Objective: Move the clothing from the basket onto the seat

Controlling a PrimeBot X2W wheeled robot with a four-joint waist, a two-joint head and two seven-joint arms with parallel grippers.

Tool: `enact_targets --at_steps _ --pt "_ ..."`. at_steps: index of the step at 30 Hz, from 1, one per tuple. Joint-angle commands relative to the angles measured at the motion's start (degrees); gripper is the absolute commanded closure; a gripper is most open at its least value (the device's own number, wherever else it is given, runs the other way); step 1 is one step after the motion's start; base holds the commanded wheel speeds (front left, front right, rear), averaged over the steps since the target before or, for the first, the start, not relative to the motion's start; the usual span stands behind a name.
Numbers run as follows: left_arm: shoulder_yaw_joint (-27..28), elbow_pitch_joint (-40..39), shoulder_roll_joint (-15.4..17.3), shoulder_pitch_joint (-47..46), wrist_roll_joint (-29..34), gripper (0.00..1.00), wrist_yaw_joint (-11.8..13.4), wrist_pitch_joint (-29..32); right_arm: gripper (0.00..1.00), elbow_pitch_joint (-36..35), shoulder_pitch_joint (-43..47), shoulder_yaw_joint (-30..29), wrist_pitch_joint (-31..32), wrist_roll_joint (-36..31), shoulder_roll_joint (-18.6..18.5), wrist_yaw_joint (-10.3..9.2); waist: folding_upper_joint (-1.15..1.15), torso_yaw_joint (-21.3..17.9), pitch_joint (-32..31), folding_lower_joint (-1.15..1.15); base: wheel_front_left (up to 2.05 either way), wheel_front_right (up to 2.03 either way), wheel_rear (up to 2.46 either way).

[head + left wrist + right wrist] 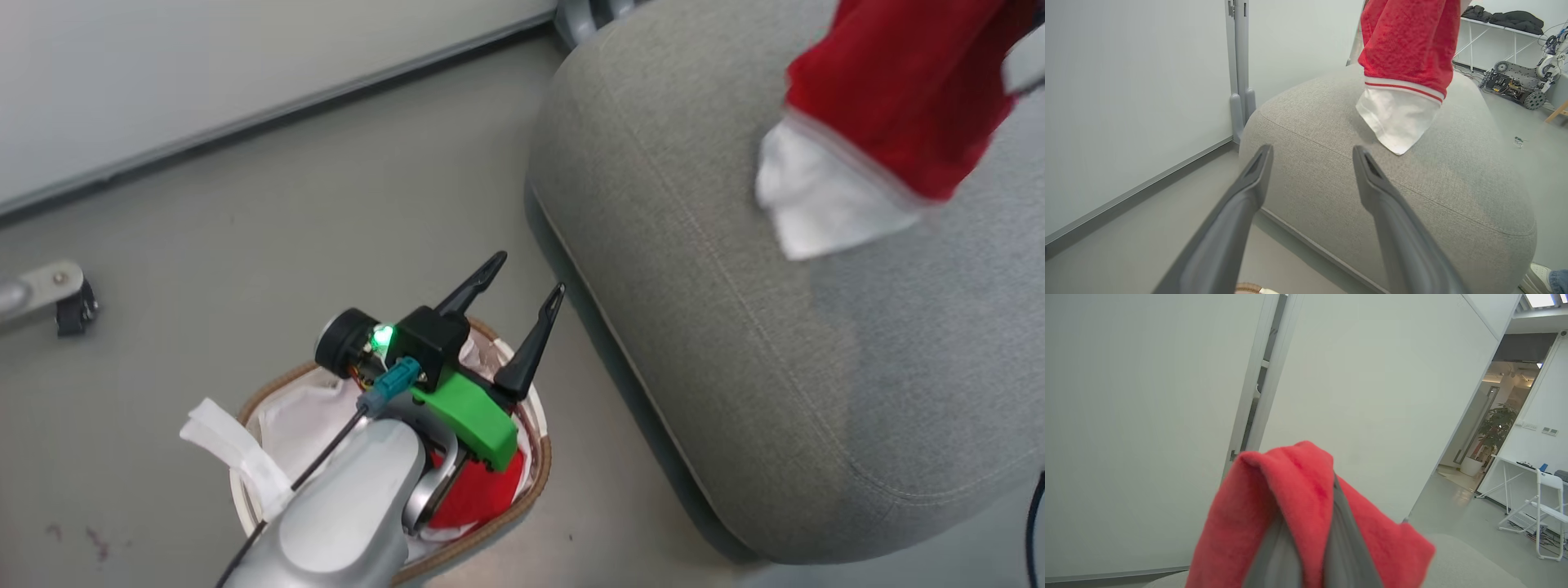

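left jaws: standing wide apart, gripping nothing; fingers [469, 290] are pointing toward 1 o'clock in head view, hovering just above the basket [540, 457].
right jaws: pinching shut on the hanging garment [1290, 486]; red cloth is draping over both fingers [1341, 543] in right wrist view.
hanging garment: dangling at 1 o'clock in head view, over the seat [735, 367]. white cuff w/ red stripe is hanging lowest, over the seat top; can't tell if the cuff is touching the fabric.
second garment [478, 494]: lying inside the basket at 6 o'clock in head view, red, partly hidden by the left forearm [351, 514] & green mount [469, 412].
basket: sitting on the floor [245, 229], at 7 o'clock from the seat's rounded corner, near it but apart. white liner [306, 412] is bunching inside, w/ a white tag on the left arm's cable sticking out over the rim on the 9 o'clock side.
seat: grey, taking up the 3 o'clock side of head view; stitched seam is running along the rounded edge. in left wrist view both left fingers are framing its near edge.
backgrd: wall [163, 65] w/ grey skirting running across 11 o'clock; caster [75, 309] on a metal leg sitting at 9 o'clock. in left wrist view a wheeled machine [1515, 83] is standing at 2 o'clock and a shoe [1539, 272] is showing at 5 o'clock.
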Motion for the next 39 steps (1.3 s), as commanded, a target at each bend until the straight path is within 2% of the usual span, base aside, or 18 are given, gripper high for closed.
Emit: enact_targets --at_steps 1,4,11,15,20,27,28,29,30,35,39 --pt "0.09 -0.38 1.08 -1.83 0.81 0.00 -0.13 -0.01 1.00 0.83 -2.69 -0.46 -0.14 -0.17 -0.92 -0.08 -0.01 4.43 7.63 0.00 0.00 0.00 0.00" --pt "-0.51 -0.88 1.65 -3.91 1.68 0.00 -0.13 -0.02 1.00 2.91 -7.98 -1.18 0.10 -1.07 -4.27 -0.08 -0.01 6.28 12.59 0.00 0.00 0.00 0.00" --pt "0.22 -2.86 3.19 -8.06 3.34 0.00 -0.14 -0.02 1.00 6.52 -14.37 -4.41 0.13 -3.43 -7.45 -0.08 -0.01 9.22 21.90 0.00 0.00 0.00 0.00" --pt "0.83 -3.91 4.08 -9.36 4.28 0.00 -0.14 -0.01 1.00 9.54 -14.24 -6.59 -0.06 -4.33 -6.90 -0.08 -0.01 9.79 25.88 0.00 0.00 0.00 0.00" --pt "1.21 -4.35 4.68 -9.96 5.17 0.00 -0.03 -0.02 1.00 12.25 -10.65 -9.83 -0.16 -4.98 -4.30 -0.08 -0.01 9.59 28.62 0.00 0.00 0.00 0.00" --pt "0.43 -3.73 3.88 -9.15 5.08 0.00 -0.05 -0.01 1.00 11.36 -4.62 -14.09 -0.19 -5.19 -2.58 -0.08 -0.01 9.50 28.36 0.00 0.00 0.00 0.00" --pt "0.32 -3.55 3.88 -9.06 5.02 0.00 -0.05 -0.02 0.76 10.88 -3.78 -14.43 -0.18 -5.21 -2.27 -0.08 -0.01 9.39 28.07 0.00 0.00 0.00 0.00" --pt "0.13 -3.37 3.72 -8.96 4.92 0.00 -0.06 -0.02 0.15 10.21 -2.83 -15.13 -0.19 -5.10 -2.08 -0.08 -0.01 9.33 27.75 0.00 0.00 0.00 0.00" --pt "-0.01 -3.22 3.56 -8.84 4.80 0.00 -0.07 -0.01 0.00 9.95 -1.98 -15.85 -0.18 -5.05 -2.05 -0.08 -0.01 9.28 27.44 0.00 0.00 0.00 0.00" --pt "-0.86 -2.26 3.01 -8.48 4.06 0.00 -0.10 -0.02 0.00 7.56 2.84 -17.57 -0.19 -5.56 -0.82 -0.08 -0.01 9.41 25.12 0.00 0.00 0.00 0.00" --pt "-0.45 -2.25 2.87 -7.49 3.31 0.00 -0.11 -0.02 0.00 6.34 6.83 -16.75 -0.19 -6.38 -0.03 -0.08 -0.01 9.25 22.49 0.00 0.00 0.00 0.00"
